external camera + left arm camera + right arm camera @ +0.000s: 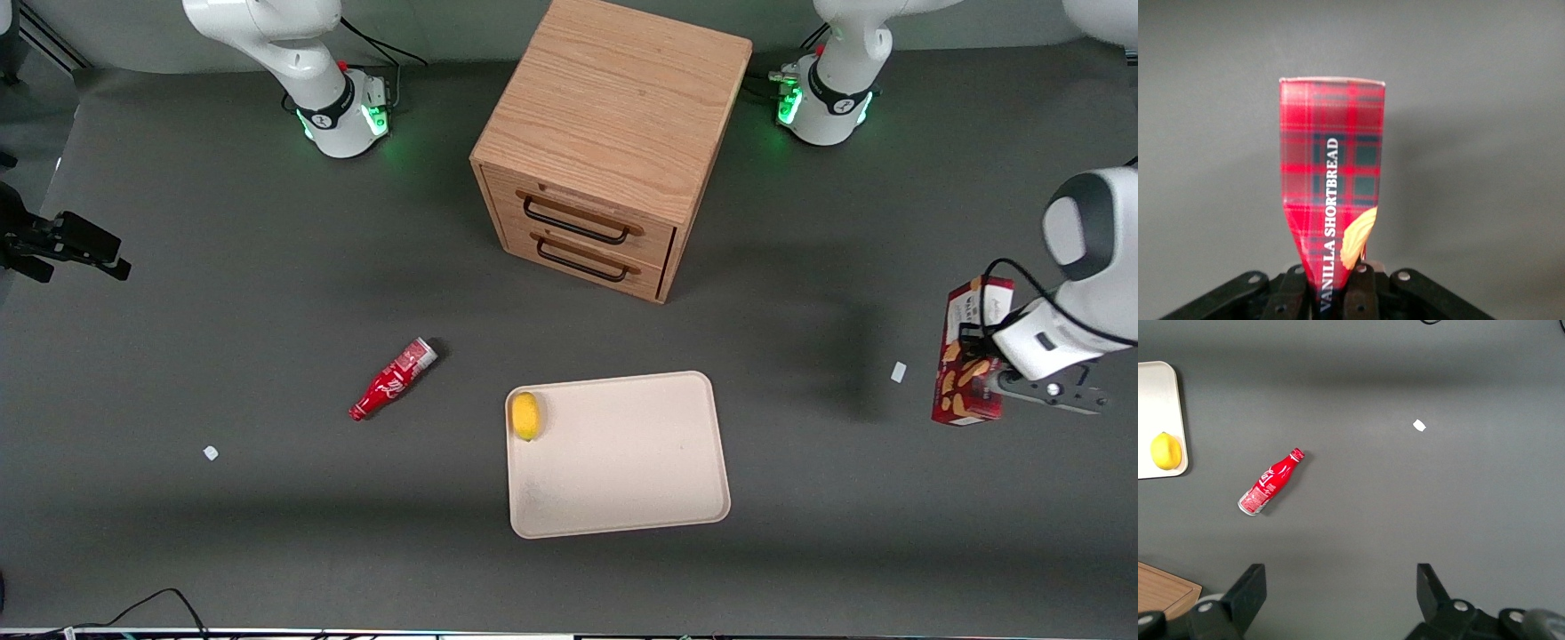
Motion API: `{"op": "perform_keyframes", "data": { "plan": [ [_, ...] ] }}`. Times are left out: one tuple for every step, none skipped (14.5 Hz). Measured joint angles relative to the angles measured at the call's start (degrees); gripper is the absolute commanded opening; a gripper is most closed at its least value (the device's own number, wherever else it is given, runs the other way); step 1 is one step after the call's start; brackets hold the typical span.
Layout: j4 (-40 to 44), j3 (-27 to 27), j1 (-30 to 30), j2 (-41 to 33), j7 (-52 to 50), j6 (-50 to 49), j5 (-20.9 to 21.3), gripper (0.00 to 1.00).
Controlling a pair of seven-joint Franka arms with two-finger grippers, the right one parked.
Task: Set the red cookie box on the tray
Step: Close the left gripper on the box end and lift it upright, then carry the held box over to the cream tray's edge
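Observation:
The red cookie box (pixel 967 351), a slim dark-red plaid carton with tan cookie pictures, is held toward the working arm's end of the table. My left gripper (pixel 989 384) is shut on one end of it. In the left wrist view the carton (pixel 1331 167) reads "VANILLA SHORTBREAD" and is pinched in between the two black fingers (pixel 1361 293) of the gripper (pixel 1331 297), with only grey table beneath it. The cream-beige tray (pixel 640 462) lies flat near the table's middle, well apart from the box, and its edge also shows in the right wrist view (pixel 1158 393).
A yellow lemon (pixel 525 415) lies in the tray's corner. A red soda bottle (pixel 391 380) lies on its side toward the parked arm's end. A wooden two-drawer cabinet (pixel 613 133) stands farther from the front camera than the tray. Small white scraps (pixel 899 372) (pixel 211 452) lie on the table.

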Motion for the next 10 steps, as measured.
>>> {"op": "perform_keyframes", "data": {
  "plan": [
    [3.4,-0.8,-0.6,-0.1,-2.6,-3.8,-0.3,0.00],
    [6.4,-2.0,-1.3,0.0,-6.0,-6.6,-0.4,0.00],
    [8.6,-3.8,-1.9,0.2,-10.0,-8.3,-0.5,0.00],
    [10.0,-5.8,-2.5,0.6,-14.4,-9.0,-0.5,0.00],
    [10.9,-7.3,-3.5,1.4,-19.1,-9.1,-0.6,0.00],
    [11.7,-8.4,-4.7,2.5,-23.5,-9.0,-0.7,0.00],
    [13.0,-9.0,-6.4,4.1,-27.8,-8.9,-0.8,0.00],
    [14.6,-9.3,-8.1,5.9,-31.5,-8.8,-0.8,0.00],
    [16.5,-9.4,-10.0,7.9,-35.0,-8.6,-0.8,0.00],
    [18.3,-9.4,-11.6,9.8,-37.7,-8.5,-0.8,0.00]
  ]
}}
